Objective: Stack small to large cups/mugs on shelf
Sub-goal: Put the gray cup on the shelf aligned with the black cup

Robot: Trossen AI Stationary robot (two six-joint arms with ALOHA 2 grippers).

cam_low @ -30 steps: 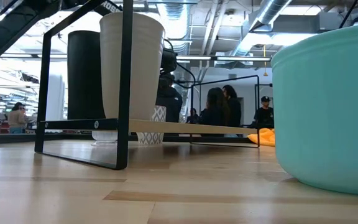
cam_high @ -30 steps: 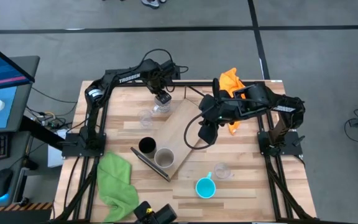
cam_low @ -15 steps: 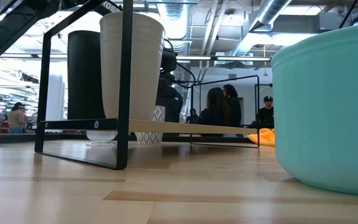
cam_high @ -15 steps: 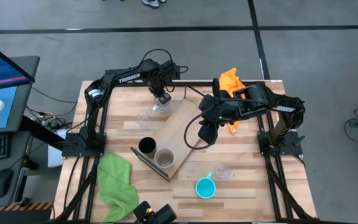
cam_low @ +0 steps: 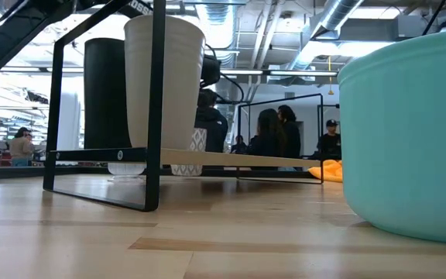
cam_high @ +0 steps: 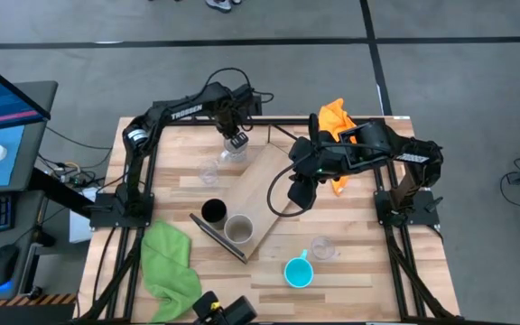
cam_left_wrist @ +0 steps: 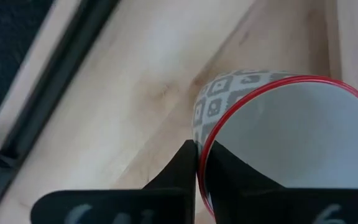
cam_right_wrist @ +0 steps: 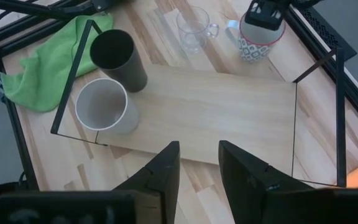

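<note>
The shelf (cam_high: pixel 253 191), a light-wood board in a dark frame, lies slantwise on the table. A black cup (cam_high: pixel 213 211) and a beige cup (cam_high: pixel 238 228) stand on its near end. A white cup with a grey pattern and a red rim (cam_right_wrist: pixel 257 42) hangs upright just off the table beside the shelf's far end, with my left gripper (cam_high: pixel 234 140) shut on it from above. One clear glass (cam_high: pixel 209 171) stands left of the shelf and another (cam_high: pixel 321 246) near the blue mug (cam_high: pixel 298 271). My right gripper (cam_right_wrist: pixel 197 167) hovers open over the shelf's right side. My left gripper pinches the patterned cup's red rim (cam_left_wrist: pixel 197 142), one finger (cam_left_wrist: pixel 225 171) inside the cup and the other finger (cam_left_wrist: pixel 178 169) outside against the patterned wall. The fingers come from above, pointing down. The cup's base is just off the table.
A green cloth (cam_high: pixel 170 262) lies at the table's near left and an orange cloth (cam_high: pixel 337 117) at the far right. In the low view the blue mug (cam_low: pixel 409 132) fills the right side, and people stand in the room behind.
My left gripper has shut on the patterned cup's rim and lifted the cup just off the table at the shelf's far end.
</note>
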